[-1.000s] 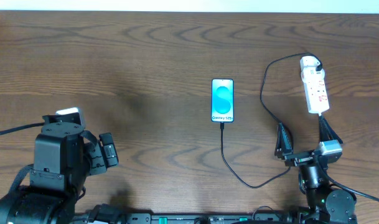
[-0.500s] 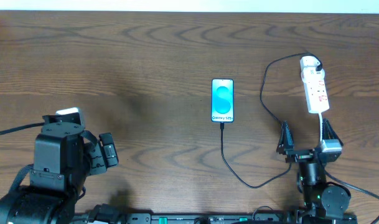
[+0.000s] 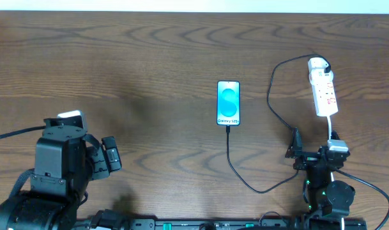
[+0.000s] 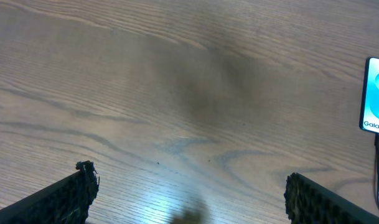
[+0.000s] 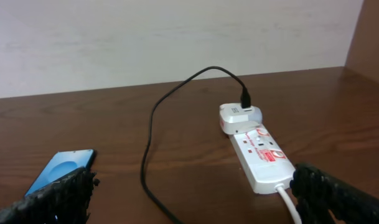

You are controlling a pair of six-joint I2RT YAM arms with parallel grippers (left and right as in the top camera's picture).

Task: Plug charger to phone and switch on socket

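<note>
Right claw [image 3: 313, 142] wide, empty, just short of socket [image 3: 324, 91] at worktop's [image 3: 149, 64] right. Left claw [image 4: 195, 193] wide, idle. Charger [image 3: 228, 145] appears seated in phone [image 3: 228, 103], mid-worktop. Switch-on step pending: needs fwd reach, one fingertip pressing switch w/o shifting strip.

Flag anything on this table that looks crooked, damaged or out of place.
Nothing stands out. The phone lies flat and straight, screen lit, with the black cable meeting its near end. The cable loops loosely to the white plug on the power strip, which looks intact.
</note>
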